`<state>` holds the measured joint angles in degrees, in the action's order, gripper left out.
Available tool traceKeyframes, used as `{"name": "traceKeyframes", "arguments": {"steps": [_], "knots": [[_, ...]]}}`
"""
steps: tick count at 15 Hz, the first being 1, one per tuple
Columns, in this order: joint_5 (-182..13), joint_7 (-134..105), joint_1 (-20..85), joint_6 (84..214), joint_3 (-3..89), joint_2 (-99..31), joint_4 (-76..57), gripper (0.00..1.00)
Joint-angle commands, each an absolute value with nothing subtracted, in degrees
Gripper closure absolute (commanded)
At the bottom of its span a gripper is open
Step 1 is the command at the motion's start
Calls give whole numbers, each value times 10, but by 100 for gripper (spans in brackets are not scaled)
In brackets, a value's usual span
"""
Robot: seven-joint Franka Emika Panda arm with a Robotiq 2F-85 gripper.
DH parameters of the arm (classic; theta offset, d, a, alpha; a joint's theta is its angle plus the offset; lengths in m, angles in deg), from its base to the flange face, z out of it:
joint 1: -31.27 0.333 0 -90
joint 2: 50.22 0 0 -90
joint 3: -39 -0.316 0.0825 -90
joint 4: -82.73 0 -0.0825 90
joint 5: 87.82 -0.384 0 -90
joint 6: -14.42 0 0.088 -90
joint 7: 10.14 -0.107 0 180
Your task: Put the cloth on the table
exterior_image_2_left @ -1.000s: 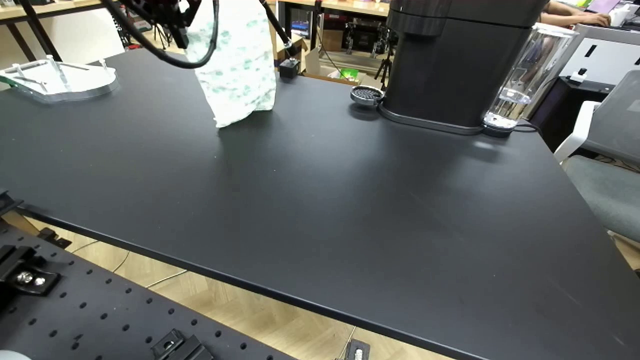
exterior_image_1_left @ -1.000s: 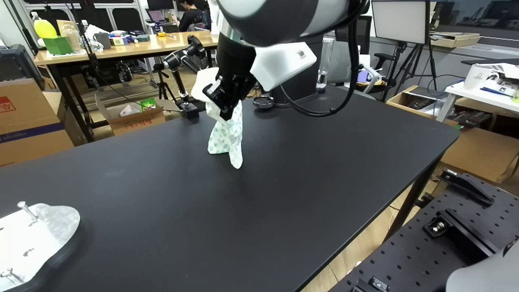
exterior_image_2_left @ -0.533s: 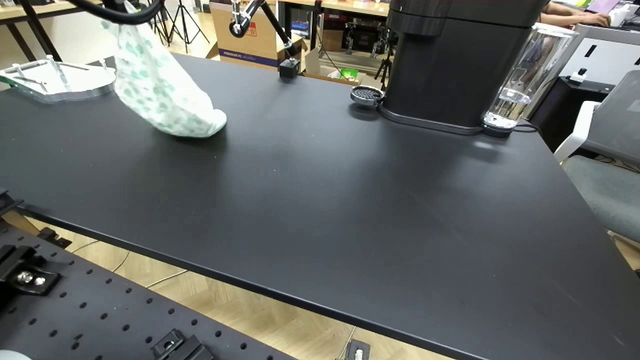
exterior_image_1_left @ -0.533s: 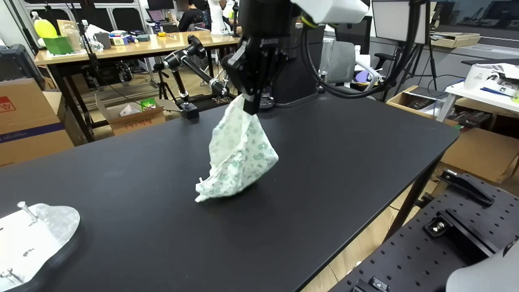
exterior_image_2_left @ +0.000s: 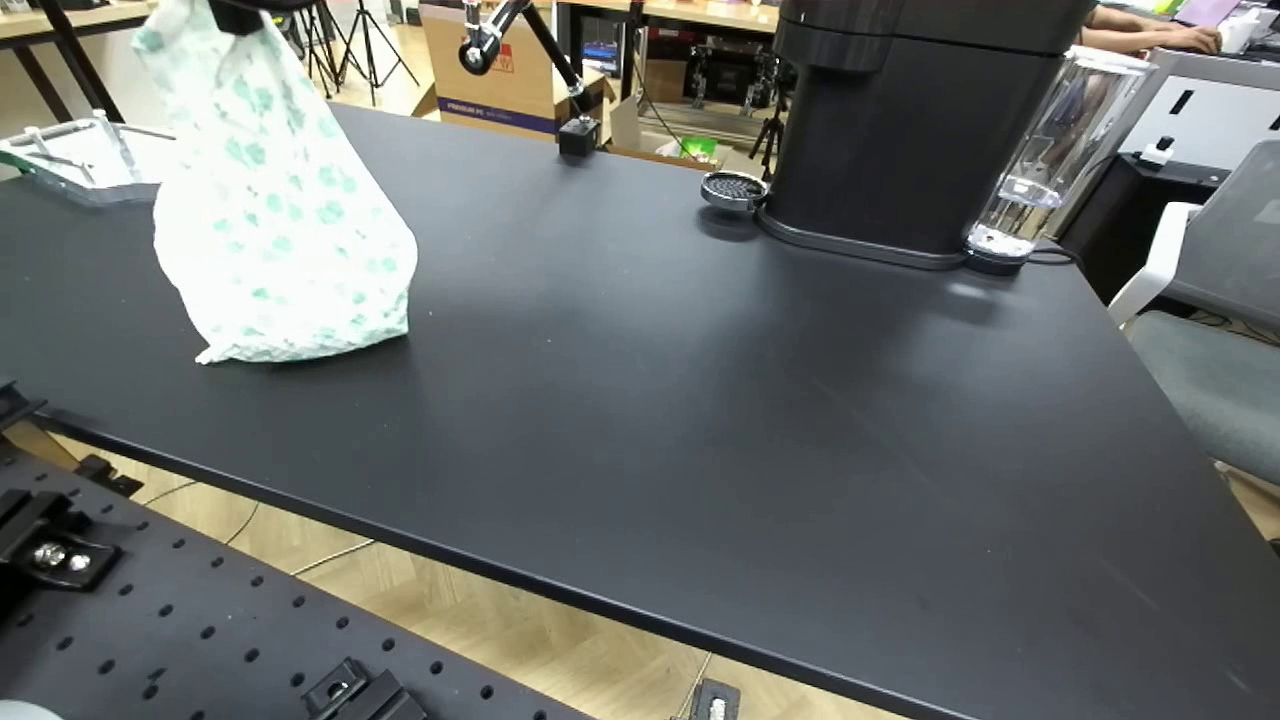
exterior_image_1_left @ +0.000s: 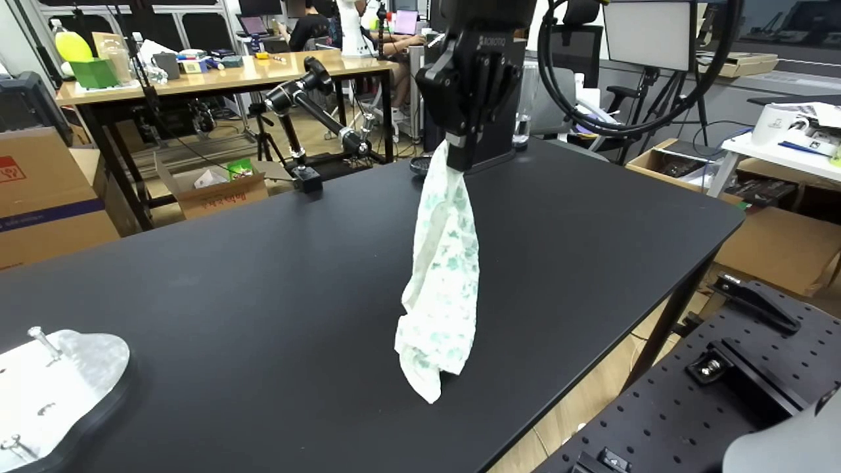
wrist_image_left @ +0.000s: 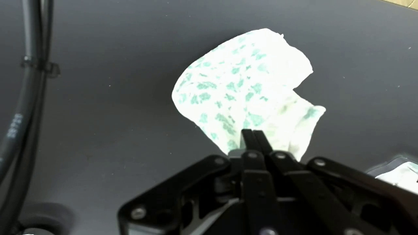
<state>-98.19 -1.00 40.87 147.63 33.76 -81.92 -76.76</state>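
The cloth is white with green leaf-like prints. It hangs from my gripper in both exterior views (exterior_image_1_left: 447,282) (exterior_image_2_left: 285,230), and it spreads out below the fingers in the wrist view (wrist_image_left: 235,85). My gripper (exterior_image_1_left: 458,161) points down and is shut on the cloth's upper end; in the wrist view its fingertips (wrist_image_left: 253,131) lie side by side over the cloth. The pinched part is hidden by the fingers. The cloth hangs over the black table (exterior_image_1_left: 250,341). I cannot tell whether its lower tip touches the surface.
A white plate with upright bolts (exterior_image_1_left: 85,368) lies on the table. A tall black machine (exterior_image_2_left: 870,150), a round metal dish (exterior_image_2_left: 734,190) and a clear cylinder (exterior_image_2_left: 1045,160) stand at another side. A jointed clamp arm (exterior_image_1_left: 307,174) is fixed at the table's edge.
My gripper has carried the cloth away from the clamp-arm edge towards the perforated base side. The cloth swung and now hangs more straight down. The gripper has turned to point downward.
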Motion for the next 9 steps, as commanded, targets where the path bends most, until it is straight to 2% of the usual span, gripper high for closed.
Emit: {"name": "traceKeyframes", "arguments": {"steps": [1, 5, 6, 7, 9], "knots": [[-967, -24, 401, 1499, 349, -805, -767, 100], [-968, -32, 392, 1564, 352, -771, -767, 100], [-966, -35, 387, 1580, 353, -759, -767, 88], [-964, -40, 382, 1596, 354, -747, -768, 73], [-963, -47, 372, 1616, 357, -731, -768, 60]]}}
